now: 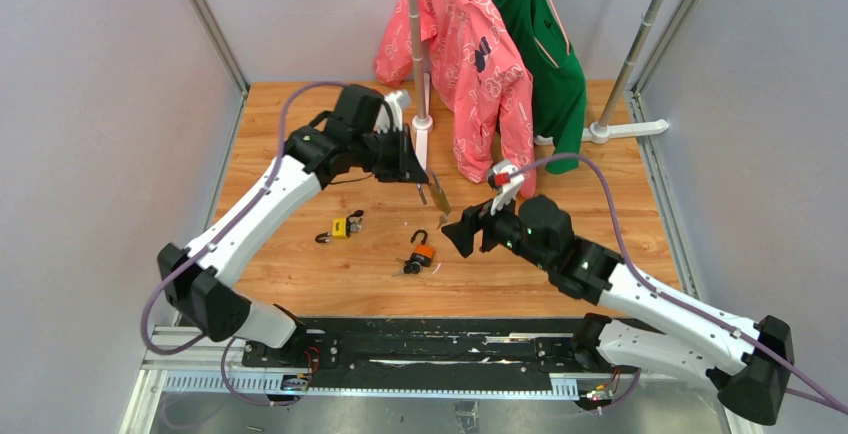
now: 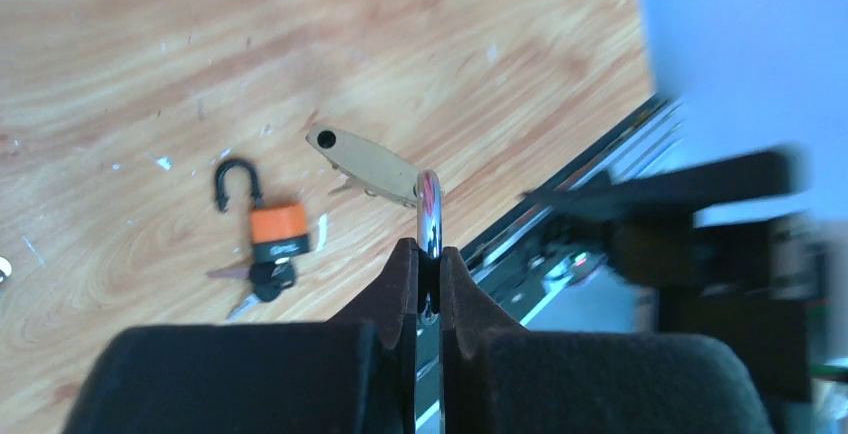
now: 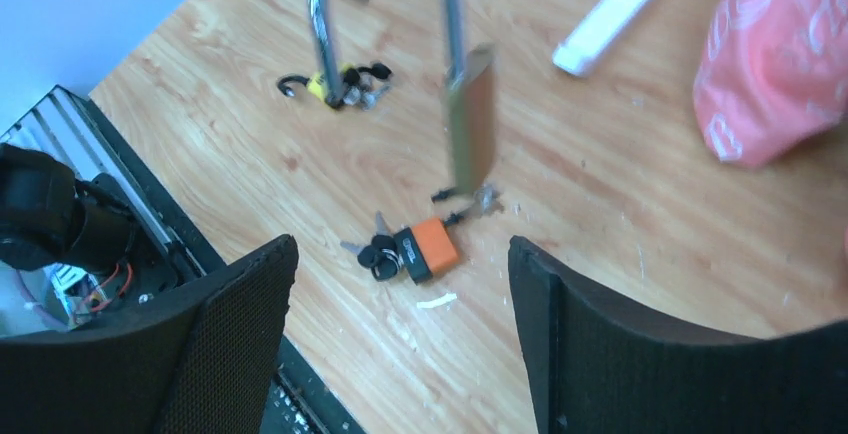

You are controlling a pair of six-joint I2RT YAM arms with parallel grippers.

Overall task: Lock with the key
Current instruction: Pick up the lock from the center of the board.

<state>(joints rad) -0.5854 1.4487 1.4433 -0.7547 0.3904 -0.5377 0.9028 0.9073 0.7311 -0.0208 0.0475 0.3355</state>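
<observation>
Slip is my worry. My left claw (image 2: 428, 254) is clenched on the chrome hoop (image 2: 429, 209) of the big padlock (image 2: 365, 162). That hoop is smooth, round, polished steel between soft dark pads. The flat brass body hangs free below it in mid-air, and I judge it could swing or twist at the first push.

My right claw (image 3: 400, 246) is spread wide and empty, near the body's lower end. What I take for the key (image 3: 468, 197) juts out there, small, thin and flat. If I come in off-line I may knock it or tilt the lock. With so slick a hold above, turning the key might spin the whole lock rather than the cylinder.

One leg of the hoop seems to stand clear of the body, so it is not yet locked.

Below, on the grained wooden worktop (image 1: 300, 284), lie an orange padlock (image 3: 425, 249) with black-headed keys and a yellow padlock (image 3: 330, 84). A dropped lock would land among them.
</observation>
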